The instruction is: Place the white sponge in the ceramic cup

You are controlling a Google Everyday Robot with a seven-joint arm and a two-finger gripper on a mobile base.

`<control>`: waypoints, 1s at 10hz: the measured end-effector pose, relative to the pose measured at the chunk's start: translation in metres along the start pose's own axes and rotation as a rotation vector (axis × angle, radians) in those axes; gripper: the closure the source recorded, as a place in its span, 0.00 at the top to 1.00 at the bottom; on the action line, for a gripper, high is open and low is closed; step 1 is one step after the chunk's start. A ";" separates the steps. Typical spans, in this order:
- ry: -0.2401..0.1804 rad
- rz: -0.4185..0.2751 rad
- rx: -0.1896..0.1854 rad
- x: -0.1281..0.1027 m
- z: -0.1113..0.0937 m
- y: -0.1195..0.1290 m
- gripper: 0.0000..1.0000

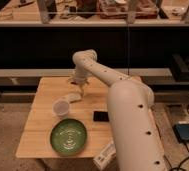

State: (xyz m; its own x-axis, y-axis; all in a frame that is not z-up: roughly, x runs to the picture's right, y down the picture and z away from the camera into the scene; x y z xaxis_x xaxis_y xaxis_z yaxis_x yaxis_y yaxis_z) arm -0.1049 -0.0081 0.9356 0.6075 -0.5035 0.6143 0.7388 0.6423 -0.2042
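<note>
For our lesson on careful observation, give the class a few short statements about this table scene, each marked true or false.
1. The white sponge lies inside the ceramic cup. False: it lies on the table beside the cup.
2. The green plate sits nearer the table's front edge than the cup. True.
3. The gripper hangs over the green plate. False: it is over the far part of the table, just behind the sponge.
4. A flat black object lies on the table to the right of the cup as pictured. True.
5. The white bottle stands at the table's far edge. False: it is at the front edge, beside the robot's arm.
</note>
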 end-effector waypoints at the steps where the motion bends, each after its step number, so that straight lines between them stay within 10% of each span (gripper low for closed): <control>1: -0.010 0.024 -0.005 0.001 0.005 0.004 0.80; 5: 0.014 0.131 0.023 0.000 0.028 0.014 0.80; 7: -0.003 0.284 0.061 0.002 0.036 0.021 0.80; 10: -0.053 0.314 0.114 0.006 0.048 0.021 0.80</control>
State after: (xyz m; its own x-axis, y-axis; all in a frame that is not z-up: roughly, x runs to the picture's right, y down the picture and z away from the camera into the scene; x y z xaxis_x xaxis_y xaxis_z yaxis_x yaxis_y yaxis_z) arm -0.0993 0.0302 0.9718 0.7819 -0.2424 0.5743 0.4790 0.8233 -0.3046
